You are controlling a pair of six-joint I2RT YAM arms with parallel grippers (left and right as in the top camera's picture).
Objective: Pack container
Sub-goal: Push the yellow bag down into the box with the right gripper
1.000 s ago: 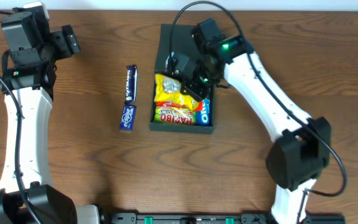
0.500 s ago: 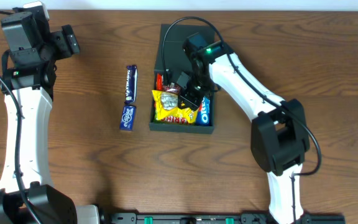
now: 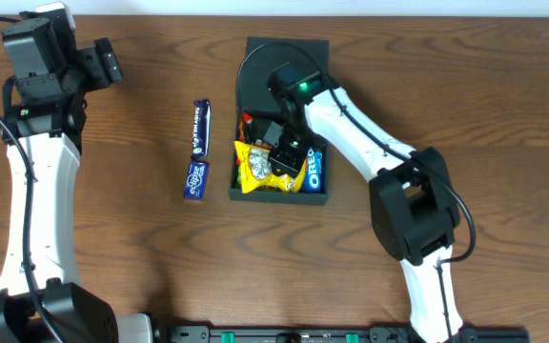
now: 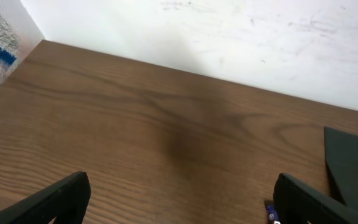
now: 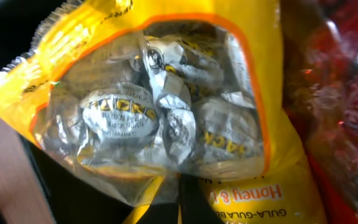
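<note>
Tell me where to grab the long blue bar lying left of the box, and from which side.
Take the bar at mid-length, across its narrow width, straight down from above. It lies flat on the table, long and slim, with bare wood along both long sides; a smaller blue packet crowds its robot-side end.

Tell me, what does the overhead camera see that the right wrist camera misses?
Only overhead: the left arm, the right arm, the whole box with its lid open, an Oreo pack inside it, and two blue bars on the table beside it. Only right wrist: wrapped sweets behind the bag's clear window, and its Honey print. Both: the yellow bag and a red pack next to it.
</note>
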